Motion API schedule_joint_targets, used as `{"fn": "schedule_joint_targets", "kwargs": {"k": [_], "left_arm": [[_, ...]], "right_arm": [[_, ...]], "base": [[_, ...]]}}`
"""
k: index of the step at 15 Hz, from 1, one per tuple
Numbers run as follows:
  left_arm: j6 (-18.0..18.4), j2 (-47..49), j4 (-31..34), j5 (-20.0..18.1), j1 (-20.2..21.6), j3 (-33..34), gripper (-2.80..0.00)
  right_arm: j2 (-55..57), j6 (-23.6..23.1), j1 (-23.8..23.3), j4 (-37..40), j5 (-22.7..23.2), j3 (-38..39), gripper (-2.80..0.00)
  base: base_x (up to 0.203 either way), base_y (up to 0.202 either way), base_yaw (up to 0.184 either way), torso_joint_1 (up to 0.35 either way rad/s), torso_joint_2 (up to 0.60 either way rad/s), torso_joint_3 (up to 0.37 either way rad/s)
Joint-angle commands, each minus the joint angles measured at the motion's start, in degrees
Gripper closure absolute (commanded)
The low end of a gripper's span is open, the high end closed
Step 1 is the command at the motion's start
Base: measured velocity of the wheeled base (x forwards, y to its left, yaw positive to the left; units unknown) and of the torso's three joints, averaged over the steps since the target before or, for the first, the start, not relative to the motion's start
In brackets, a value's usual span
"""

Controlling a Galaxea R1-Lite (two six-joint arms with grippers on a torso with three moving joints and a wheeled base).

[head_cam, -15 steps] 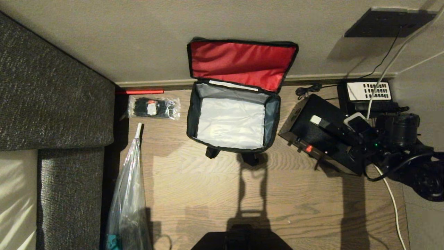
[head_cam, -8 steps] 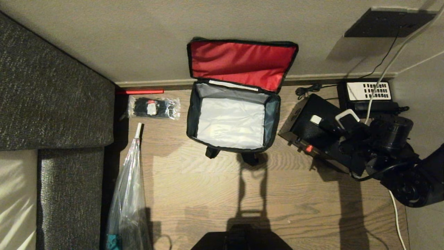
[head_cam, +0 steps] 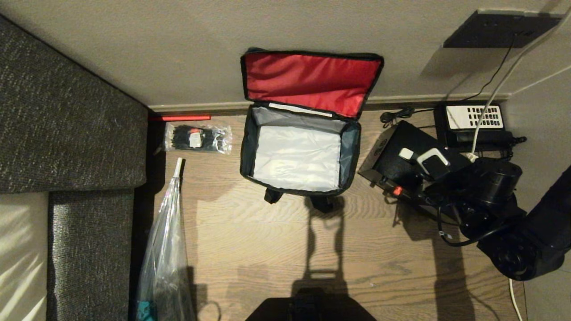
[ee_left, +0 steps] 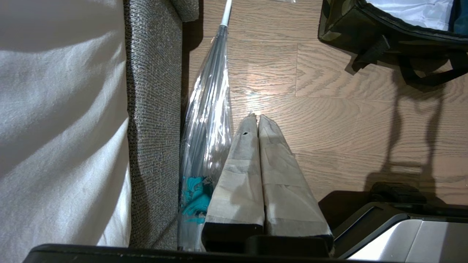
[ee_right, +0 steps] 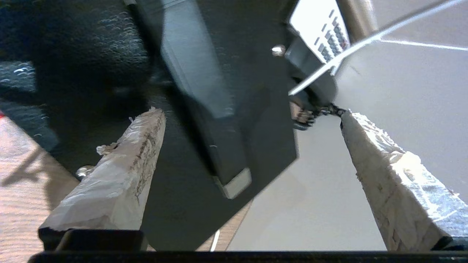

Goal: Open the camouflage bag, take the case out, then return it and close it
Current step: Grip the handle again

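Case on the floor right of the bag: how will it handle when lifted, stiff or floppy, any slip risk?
The case has straight edges and flat faces, so it is probably rigid. Its top looks smooth in the right wrist view, so it may slip. The open right end effector straddles a corner, so it would likely swing when lifted.

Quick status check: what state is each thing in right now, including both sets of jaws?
Green camouflage fabric bag: open, red-lined lid flipped back against the wall, pale grey interior empty.
Flat black hard case: out of the bag, on the floor to the bag's right, not gripped.
Right gripper: over the case, jaws wide open.
Left gripper: parked well above the floor, jaws shut, empty.
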Motion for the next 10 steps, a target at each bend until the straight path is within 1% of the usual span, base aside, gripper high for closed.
{"fn": "schedule_joint_targets", "kwargs": {"k": [1,7,10], "left_arm": [[0.0,-0.1,0.0,0.0,0.0,0.2,0.0],[0.0,-0.1,0.0,0.0,0.0,0.2,0.0],[0.0,-0.1,0.0,0.0,0.0,0.2,0.0]], "right_arm": [[0.8,-1.1,0.1,-0.4,-0.1,0.0,-2.8],[2.0,-1.9,-0.8,-0.5,-0.2,-1.0,-2.8],[3.9,-1.9,-1.7,-0.7,-0.3,-3.2,-2.8]], "base": [[0.0,0.0,0.0,0.0,0.0,0.0],[0.0,0.0,0.0,0.0,0.0,0.0],[0.0,0.0,0.0,0.0,0.0,0.0]]}}
